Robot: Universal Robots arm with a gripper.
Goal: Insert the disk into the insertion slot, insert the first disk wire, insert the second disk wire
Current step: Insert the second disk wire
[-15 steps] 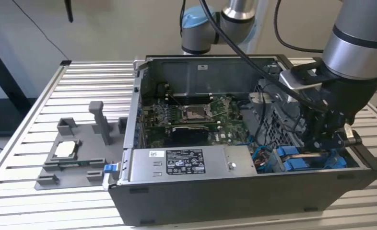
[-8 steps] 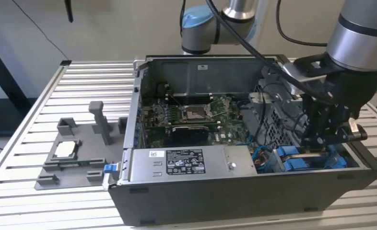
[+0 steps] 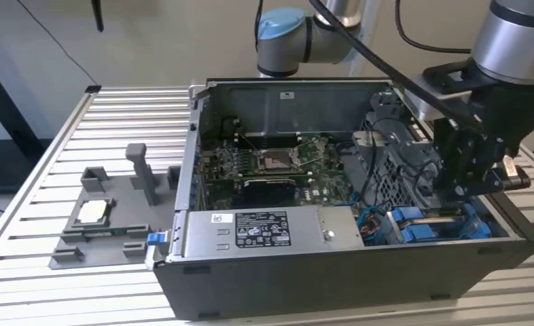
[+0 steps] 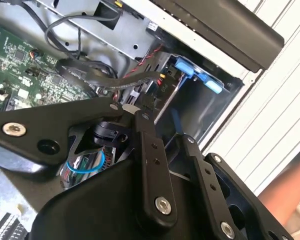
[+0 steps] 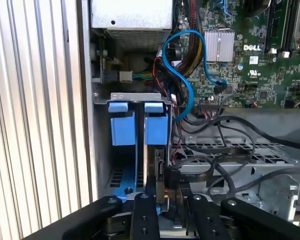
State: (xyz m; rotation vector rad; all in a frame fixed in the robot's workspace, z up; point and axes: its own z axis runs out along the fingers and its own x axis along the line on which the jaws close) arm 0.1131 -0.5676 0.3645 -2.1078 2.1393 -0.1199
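Working deep in the drive bay, watch the loose cables crowding your hand (image 5: 162, 200).
Black wires (image 5: 215, 155) lie just beside it and could snag. Its fingers (image 5: 144, 215) sit narrow around a black connector (image 5: 162, 175) at the disk (image 5: 154, 155), seated upright in the insertion slot (image 5: 132, 97) directly ahead; whether they truly grip, I cannot tell.

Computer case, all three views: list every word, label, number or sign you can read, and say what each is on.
Black label on the power-supply box, exterior view: rows of print and symbols, too small to read.
Small sticker on the case's rear wall, exterior view: too small to read.
Motherboard, first wrist view: a white maker's logo and marks, not transcribed; the fine print is blurred.
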